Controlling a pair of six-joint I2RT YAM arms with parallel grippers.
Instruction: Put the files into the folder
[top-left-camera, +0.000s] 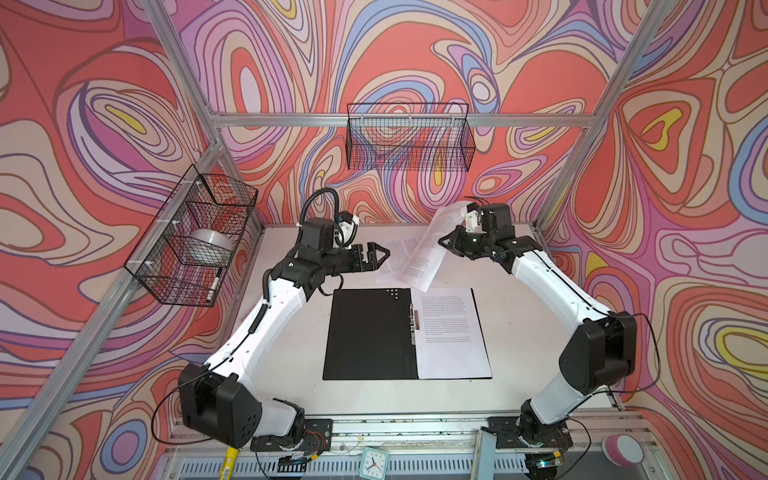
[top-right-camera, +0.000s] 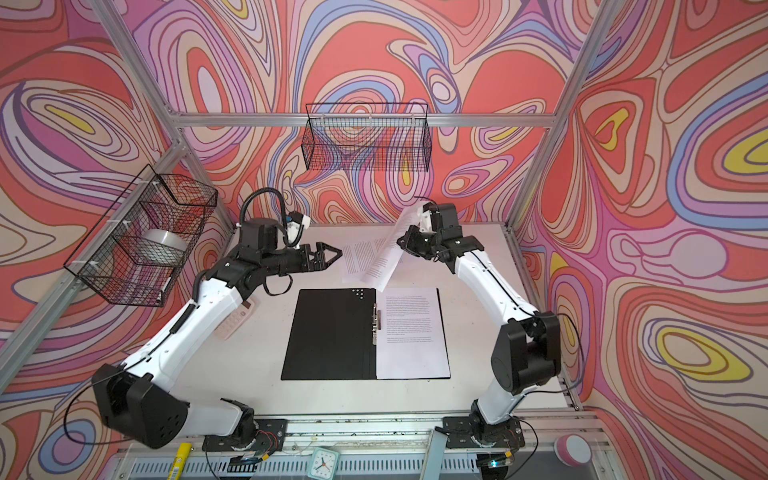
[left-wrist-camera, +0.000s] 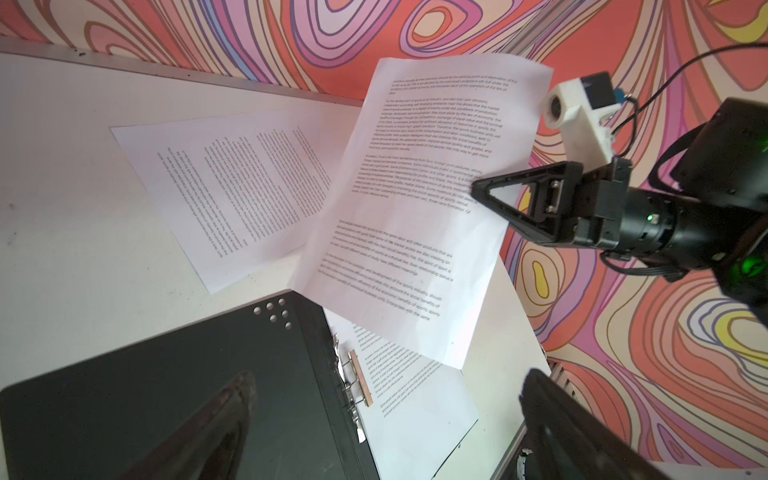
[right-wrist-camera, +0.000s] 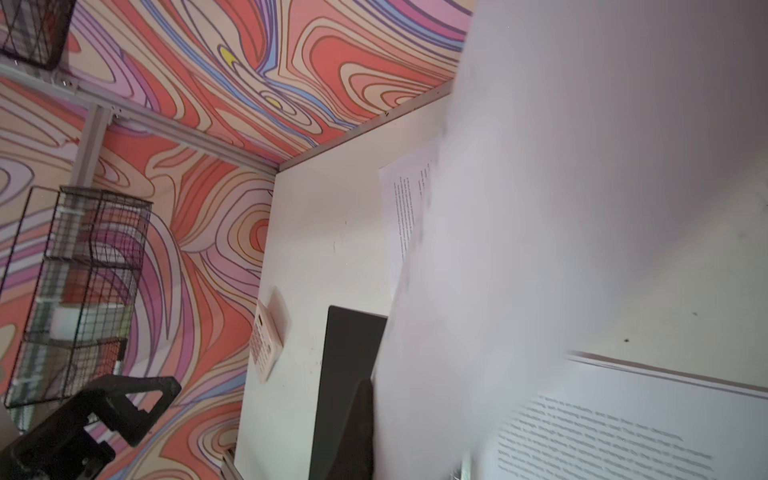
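R gripper (top-left-camera: 444, 241) pinches sheet (top-left-camera: 419, 266) edge, dangling behind folder (top-left-camera: 370, 332) (L gripper (top-left-camera: 386, 252) wide open).

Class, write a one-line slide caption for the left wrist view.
Right end effector holds a printed sheet aloft near the open black folder, another sheet lying on the table.

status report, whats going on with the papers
Right gripper shut on lifted sheet, above table behind open folder. Left gripper open, empty. Filed sheet in folder, loose sheet flat on table. Nothing blocking folder.
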